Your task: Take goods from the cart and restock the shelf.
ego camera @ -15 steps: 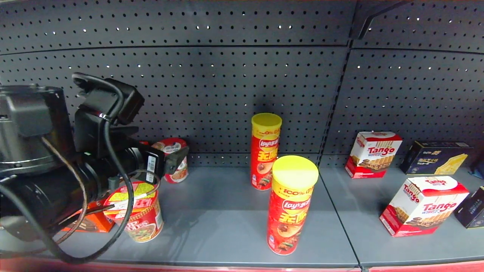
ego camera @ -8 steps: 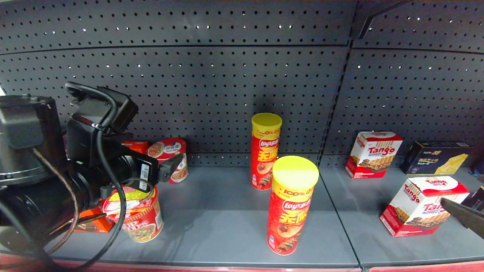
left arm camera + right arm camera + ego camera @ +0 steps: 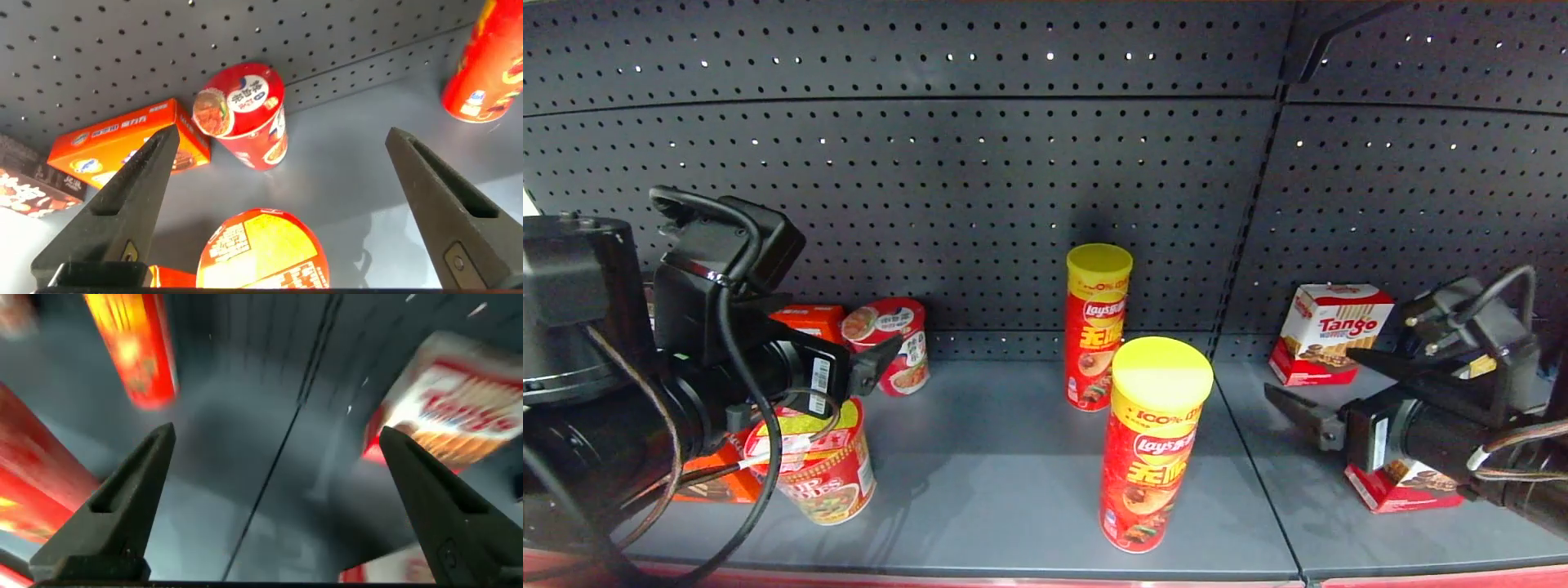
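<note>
Two cup noodles stand at the shelf's [image 3: 1013, 482] left: a front one [image 3: 823, 469] [image 3: 261, 255] and a rear one [image 3: 892, 336] [image 3: 245, 114] by the pegboard. My left gripper [image 3: 882, 359] [image 3: 282, 135] hangs open above the front cup, a little short of the rear cup, holding nothing. Two red chip cans with yellow lids stand mid-shelf, one in front [image 3: 1153, 445] and one behind [image 3: 1098, 327] [image 3: 131, 351]. My right gripper [image 3: 1311, 374] [image 3: 278, 431] is open and empty over the right bay, in front of a red-and-white wafer box [image 3: 1401, 488].
An orange box [image 3: 805, 318] [image 3: 122, 143] lies behind the front cup, and another [image 3: 715, 482] sits at the far left. A second wafer box [image 3: 1327, 331] [image 3: 458, 408] stands at the back right. The pegboard wall [image 3: 980, 180] closes the back. A divider seam [image 3: 1258, 474] splits the bays.
My left gripper has drawn back to the left, away from the rear cup noodles, which stays on the shelf. My right arm has come in from the right edge over the right bay.
</note>
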{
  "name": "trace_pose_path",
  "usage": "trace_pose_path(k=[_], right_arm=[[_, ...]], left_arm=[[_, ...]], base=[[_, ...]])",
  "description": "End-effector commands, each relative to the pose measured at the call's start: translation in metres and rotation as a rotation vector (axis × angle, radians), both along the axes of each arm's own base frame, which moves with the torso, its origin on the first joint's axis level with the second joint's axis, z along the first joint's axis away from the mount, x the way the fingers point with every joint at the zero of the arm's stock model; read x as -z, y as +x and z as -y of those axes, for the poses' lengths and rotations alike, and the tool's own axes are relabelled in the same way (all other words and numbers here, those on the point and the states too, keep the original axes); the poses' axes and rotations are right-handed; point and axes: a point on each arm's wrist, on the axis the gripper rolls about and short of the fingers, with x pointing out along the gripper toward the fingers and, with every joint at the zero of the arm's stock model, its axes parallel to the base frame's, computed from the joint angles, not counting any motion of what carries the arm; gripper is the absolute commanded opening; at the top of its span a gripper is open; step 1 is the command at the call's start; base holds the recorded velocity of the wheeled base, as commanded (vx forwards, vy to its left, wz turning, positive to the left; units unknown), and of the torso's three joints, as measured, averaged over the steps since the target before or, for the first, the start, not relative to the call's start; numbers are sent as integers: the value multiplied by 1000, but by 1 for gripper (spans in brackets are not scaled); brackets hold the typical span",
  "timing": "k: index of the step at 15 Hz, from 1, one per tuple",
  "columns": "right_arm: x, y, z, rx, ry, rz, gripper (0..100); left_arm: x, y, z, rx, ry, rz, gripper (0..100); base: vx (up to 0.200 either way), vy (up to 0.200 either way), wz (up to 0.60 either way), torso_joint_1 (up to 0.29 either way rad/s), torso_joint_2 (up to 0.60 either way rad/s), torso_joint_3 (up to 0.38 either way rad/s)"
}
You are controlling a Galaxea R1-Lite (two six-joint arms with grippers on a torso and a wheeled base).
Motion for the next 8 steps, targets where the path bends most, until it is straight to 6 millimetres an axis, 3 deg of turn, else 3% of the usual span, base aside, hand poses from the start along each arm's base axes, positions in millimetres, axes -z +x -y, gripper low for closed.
trace_pose_path(k=[1,4,8], right_arm=[[26,2,-13,-39,-67,-90,100],[41,-13,-22,-70,-117,-135,100],[50,-12,-29,-92,-142,-166,100]], left_arm=[[2,1,1,-1,4,-7,100],[0,5,2,-1,4,-4,100],[2,6,2,-1,5,-9,100]], base=[[0,0,0,0,0,0],[0,0,0,0,0,0],[0,0,0,0,0,0]])
